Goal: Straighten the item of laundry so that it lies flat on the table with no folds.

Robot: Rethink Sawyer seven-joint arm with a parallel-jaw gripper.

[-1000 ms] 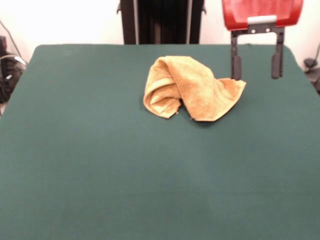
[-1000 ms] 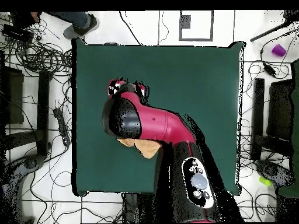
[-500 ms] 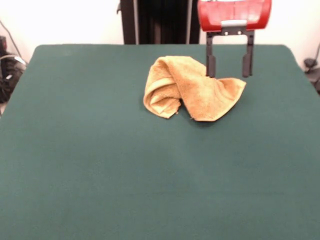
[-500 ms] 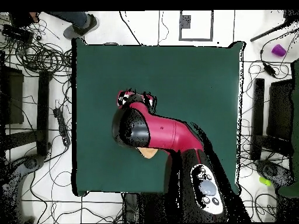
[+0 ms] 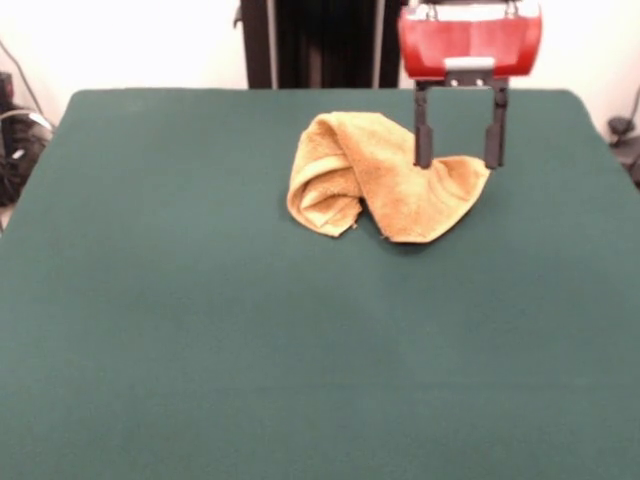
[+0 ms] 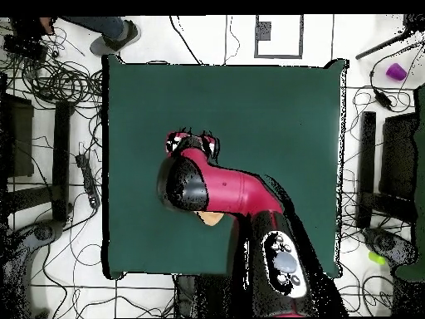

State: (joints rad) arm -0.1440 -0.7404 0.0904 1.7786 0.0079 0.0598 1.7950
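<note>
Hovering high over bare table, only lined up with the towel's (image 5: 385, 178) right-hand corner in the front view, our gripper (image 5: 458, 158) had its fingers spread wide apart, holding nothing. We had swung it in from the upper right of the frame a second before, when it hung beside the towel with only one finger in line with the corner; half a second later it stood in line with the cloth, and now it had dropped a little lower, so the finger tips overlapped the raised corner flap only in that view. The towel itself had not moved: it lay bunched and folded over on itself in the upper middle of the table (image 5: 200, 350), its left end rolled under.

From overhead, our arm (image 6: 224, 187) covered nearly all of the towel, with only a small pale patch (image 6: 212, 218) peeking out beneath it.

We judged the approach far from finished. A move across to the towel, a long descent and a closing of the fingers on that corner would likely let us pull the fold open.
</note>
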